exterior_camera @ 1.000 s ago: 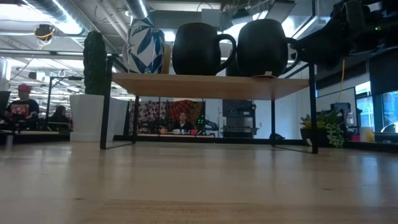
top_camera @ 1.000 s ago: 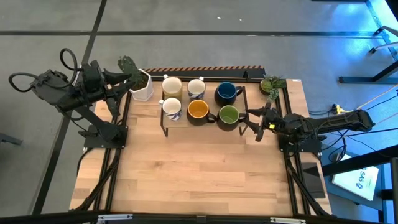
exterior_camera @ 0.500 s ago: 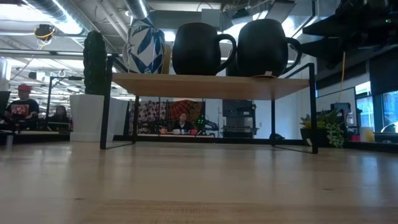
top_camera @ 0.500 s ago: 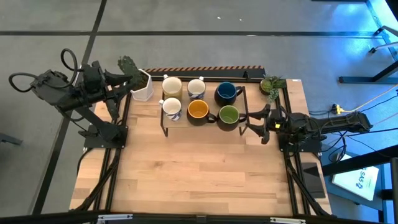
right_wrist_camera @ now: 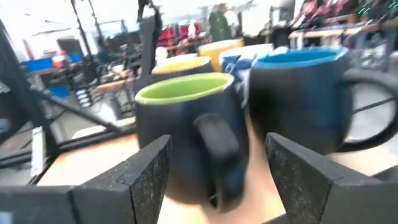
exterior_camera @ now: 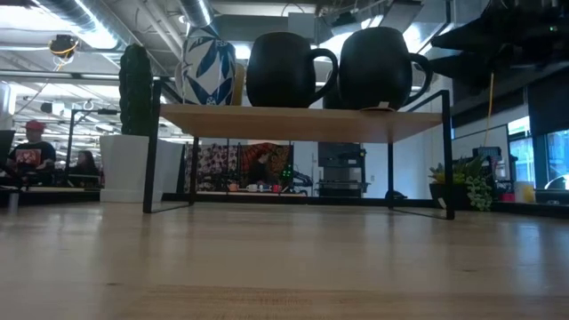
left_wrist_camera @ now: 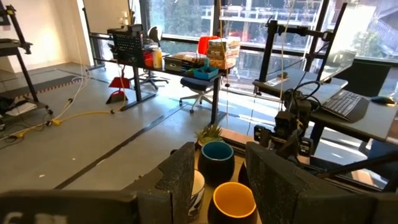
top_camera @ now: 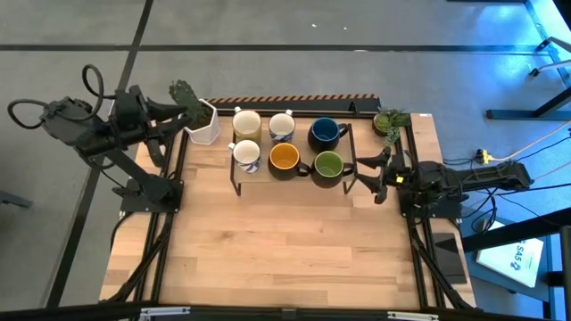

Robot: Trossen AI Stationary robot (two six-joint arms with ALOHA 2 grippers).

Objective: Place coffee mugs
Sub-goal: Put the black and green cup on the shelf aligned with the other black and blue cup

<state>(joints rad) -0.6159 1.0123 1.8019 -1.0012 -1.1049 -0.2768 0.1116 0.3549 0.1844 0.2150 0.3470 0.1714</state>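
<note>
Six mugs stand on their bases on a low black-legged rack (exterior_camera: 293, 122). The far row holds a cream mug (top_camera: 246, 123), a blue-patterned white one (top_camera: 282, 125) and a dark blue-lined one (top_camera: 326, 134). The near row holds a patterned white mug (top_camera: 247, 156), a dark orange-lined one (top_camera: 284, 158) and a dark green-lined one (top_camera: 328, 164). My right gripper (top_camera: 364, 178) hovers open just right of the green-lined mug (right_wrist_camera: 186, 124), whose handle faces the gap between its fingers. My left gripper (left_wrist_camera: 221, 162) waits open, raised by the table's far left corner.
A white hexagonal pot with a cactus (top_camera: 203, 125) stands left of the rack, close to my left gripper. A small leafy plant (top_camera: 390, 120) sits at the far right corner. Bare wooden table (top_camera: 285, 241) spreads over the near half. People sit in the room behind (exterior_camera: 36, 151).
My right gripper has drawn back from the green-lined mug toward the table's right and risen a little, staying open. The mugs have kept still on the rack.
</note>
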